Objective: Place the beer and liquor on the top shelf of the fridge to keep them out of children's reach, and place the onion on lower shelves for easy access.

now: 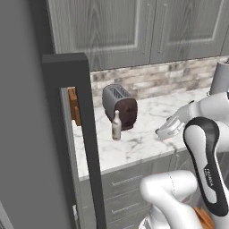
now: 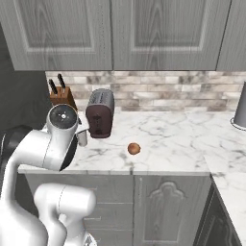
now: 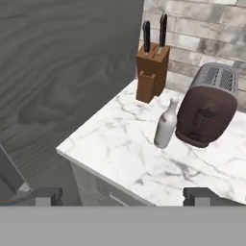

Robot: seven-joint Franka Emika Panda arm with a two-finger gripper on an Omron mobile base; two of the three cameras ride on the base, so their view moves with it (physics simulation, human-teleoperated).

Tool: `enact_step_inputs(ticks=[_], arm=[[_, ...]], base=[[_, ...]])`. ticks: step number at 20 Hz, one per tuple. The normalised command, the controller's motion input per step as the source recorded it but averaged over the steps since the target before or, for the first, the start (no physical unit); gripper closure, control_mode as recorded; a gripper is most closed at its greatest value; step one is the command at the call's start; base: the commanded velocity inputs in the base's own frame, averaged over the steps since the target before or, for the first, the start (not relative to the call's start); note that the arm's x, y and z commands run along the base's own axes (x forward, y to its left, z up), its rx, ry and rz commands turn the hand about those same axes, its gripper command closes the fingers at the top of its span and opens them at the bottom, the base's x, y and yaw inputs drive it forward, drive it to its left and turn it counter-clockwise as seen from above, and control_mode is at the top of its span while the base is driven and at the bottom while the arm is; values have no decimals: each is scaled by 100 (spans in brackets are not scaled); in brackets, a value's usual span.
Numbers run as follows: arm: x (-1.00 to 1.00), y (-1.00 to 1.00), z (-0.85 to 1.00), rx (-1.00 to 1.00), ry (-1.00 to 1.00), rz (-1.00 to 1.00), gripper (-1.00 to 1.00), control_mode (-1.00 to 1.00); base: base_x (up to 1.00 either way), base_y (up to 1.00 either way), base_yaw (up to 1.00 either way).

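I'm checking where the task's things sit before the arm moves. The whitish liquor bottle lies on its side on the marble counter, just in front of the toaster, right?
Not quite: the liquor bottle stands upright on the marble counter, just in front of the toaster. The hand view shows this plainly, and the left base view agrees.

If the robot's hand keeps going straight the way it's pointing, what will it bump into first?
Probably the liquor, the whitish bottle standing on the marble counter just in front of the toaster. The open hand points roughly at it, though depth is hard to judge; aimed slightly lower, it would meet the counter first.
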Motion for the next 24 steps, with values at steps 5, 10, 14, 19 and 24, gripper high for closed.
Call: enact_step_inputs(ticks=[5,10,14,19,24], arm=[[27,10,0,6,-7,16,-100,-100],[35,13,-7,7,0,12,-100,-100],[39,12,-4,11,0,8,-100,-100],[33,7,-13,12,0,5,-100,-100],[20,5,-20,9,-1,2,-100,-100]], base=[[0,0,0],[0,0,0],[0,0,0],[0,0,0],[0,0,0]])
